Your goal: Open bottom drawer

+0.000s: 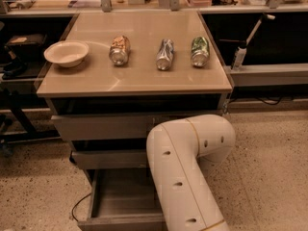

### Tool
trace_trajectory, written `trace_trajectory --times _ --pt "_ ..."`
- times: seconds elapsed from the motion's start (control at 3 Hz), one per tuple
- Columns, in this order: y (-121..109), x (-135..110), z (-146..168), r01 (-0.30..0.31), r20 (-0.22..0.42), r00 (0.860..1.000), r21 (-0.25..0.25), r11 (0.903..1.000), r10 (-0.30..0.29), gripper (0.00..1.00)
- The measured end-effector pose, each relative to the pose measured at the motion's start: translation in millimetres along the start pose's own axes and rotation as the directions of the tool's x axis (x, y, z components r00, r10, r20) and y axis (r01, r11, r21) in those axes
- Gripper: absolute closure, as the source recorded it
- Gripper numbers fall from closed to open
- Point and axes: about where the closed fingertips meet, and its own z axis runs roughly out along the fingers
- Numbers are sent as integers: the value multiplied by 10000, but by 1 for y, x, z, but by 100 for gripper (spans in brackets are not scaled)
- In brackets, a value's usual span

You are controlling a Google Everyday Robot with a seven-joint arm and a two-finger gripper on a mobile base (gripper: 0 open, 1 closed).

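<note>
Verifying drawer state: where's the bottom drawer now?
Low centre-left in the camera view, pulled out under the middle drawer, the bottom drawer is partly covered by the white arm; the gripper is not in view.

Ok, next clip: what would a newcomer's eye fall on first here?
The big white robot arm fills the lower middle, bent in front of the drawers; its gripper is not in view. Left of it the bottom drawer stands pulled out, its grey tray showing. On the tabletop above, three cans lie on their sides in a row, a white bowl to their left.
</note>
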Motion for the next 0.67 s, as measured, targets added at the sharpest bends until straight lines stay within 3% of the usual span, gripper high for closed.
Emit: trace_trajectory --times 0.33,0.67 --pt "5 -11 3 350 -68 9994 -209 9992 -351 0" --pt "27 1 14 300 -387 9987 -1114 9933 -345 0"
